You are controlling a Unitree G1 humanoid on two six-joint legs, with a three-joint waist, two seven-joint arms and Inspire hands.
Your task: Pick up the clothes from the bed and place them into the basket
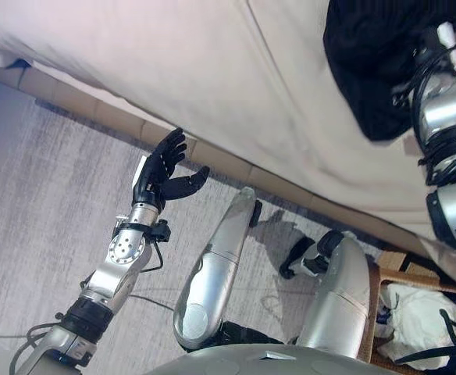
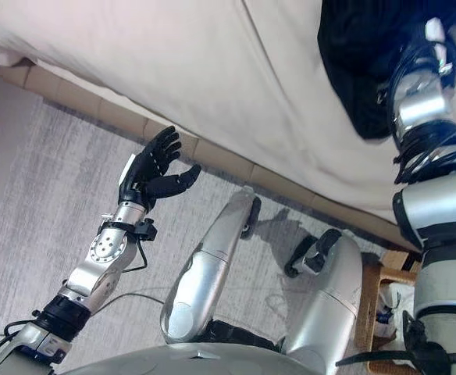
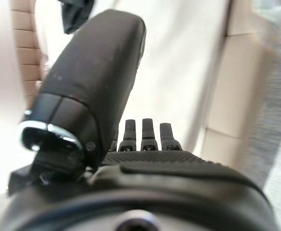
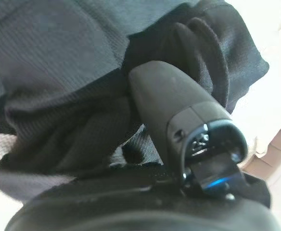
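Note:
A black garment point(image 1: 368, 70) lies bunched on the cream bed point(image 1: 212, 78) at the far right. My right arm reaches onto it from the right. In the right wrist view my right hand point(image 4: 169, 106) has its thumb pressed into the garment point(image 4: 58, 72), and the cloth gathers in folds between thumb and palm. My left hand point(image 1: 165, 168) is open and empty, fingers straight, held over the floor just in front of the bed's edge; it also shows in the left wrist view point(image 3: 150, 159). The wooden-framed basket point(image 1: 404, 277) stands on the floor at the lower right.
White cloth point(image 1: 415, 312) lies inside the basket. The bed's tan padded base point(image 1: 212, 160) runs diagonally across the view. A grey carpet point(image 1: 48, 203) covers the floor at the left.

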